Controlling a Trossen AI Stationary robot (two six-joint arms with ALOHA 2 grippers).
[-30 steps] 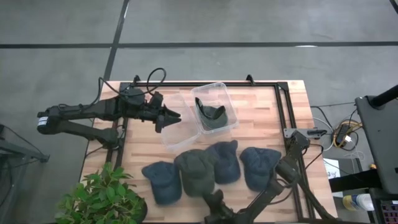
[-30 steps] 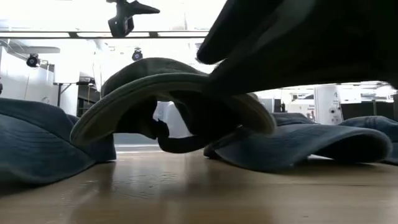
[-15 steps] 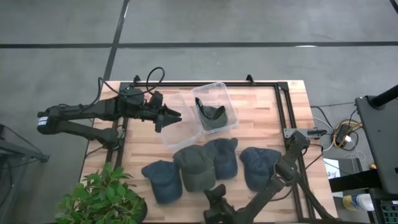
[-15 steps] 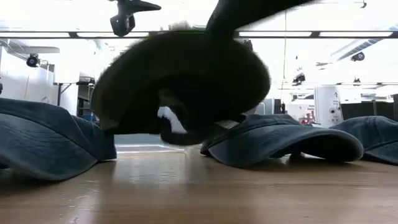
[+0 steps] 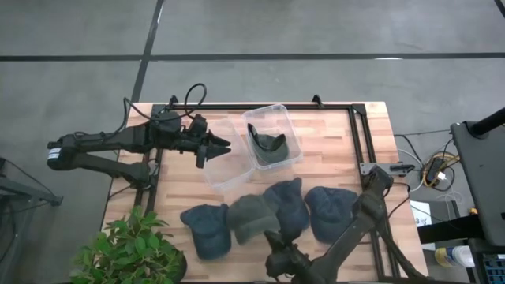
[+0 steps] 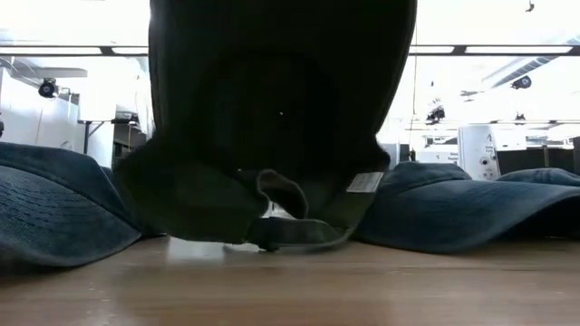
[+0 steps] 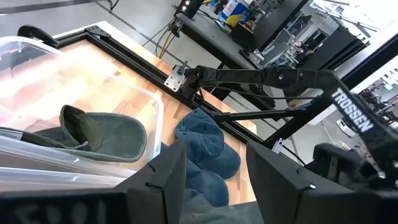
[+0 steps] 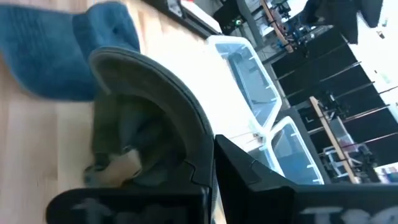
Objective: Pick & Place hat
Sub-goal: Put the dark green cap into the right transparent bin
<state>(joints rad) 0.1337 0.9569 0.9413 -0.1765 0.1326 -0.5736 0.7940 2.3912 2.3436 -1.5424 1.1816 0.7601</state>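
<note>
An olive hat [image 5: 251, 214] stands among three blue hats [image 5: 203, 229] [image 5: 288, 201] [image 5: 327, 211] near the table's near edge. My right gripper [image 5: 274, 239] is shut on it, coming in from the near edge. In the low view the olive hat [image 6: 272, 136] hangs tipped up, with its back strap [image 6: 290, 237] at the tabletop. My left gripper [image 5: 219, 147] is open and empty, hovering at the far left beside two clear bins. Its fingers show apart in the left wrist view [image 7: 214, 168]. My right gripper holds the olive hat by its brim [image 8: 193, 134], pinched between the two fingers. The fingers come from the table's near side. The hat hangs tipped up, brim high, with its back strap end [image 6: 290, 237] down at the table. Whether the strap touches the wood, I cannot tell.
A clear bin [image 5: 290, 118] at the far middle holds another green hat [image 5: 268, 146]. A second clear bin [image 5: 229, 173] stands beside it, toward the left. A potted plant [image 5: 130, 248] is at the near left corner. A black frame [image 5: 359, 142] runs along the table's far and right sides.
My right gripper has risen with the olive hat's brim. The hat has tipped from lying level on the table to standing on end. Its brim end has gone up while its back strap end has stayed low by the table.
</note>
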